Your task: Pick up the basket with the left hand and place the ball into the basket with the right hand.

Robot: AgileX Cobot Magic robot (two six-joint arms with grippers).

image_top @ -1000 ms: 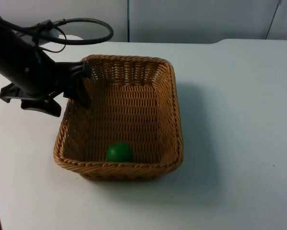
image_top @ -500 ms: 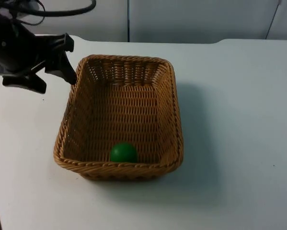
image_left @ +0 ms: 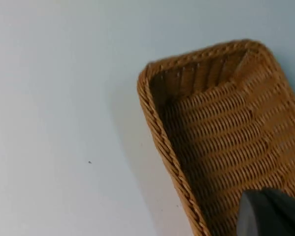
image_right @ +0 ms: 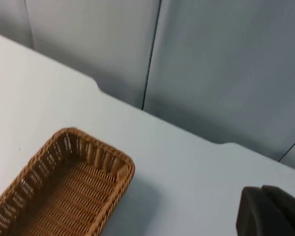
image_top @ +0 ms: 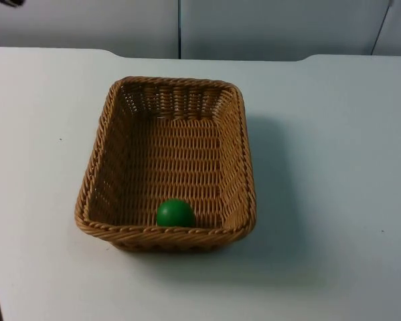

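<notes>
The basket [image_top: 167, 164] sits flat on the white table [image_top: 334, 167], with the green ball [image_top: 175, 213] inside at its 6 o'clock wall. The left gripper [image_left: 273, 214] hangs above the basket's edge and the right gripper [image_right: 270, 211] above bare table beside the basket; both are shut on nothing.

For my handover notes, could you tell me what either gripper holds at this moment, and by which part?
Nothing is held. The basket stands free on the table with the green ball inside, and no finger touches its rim.
</notes>
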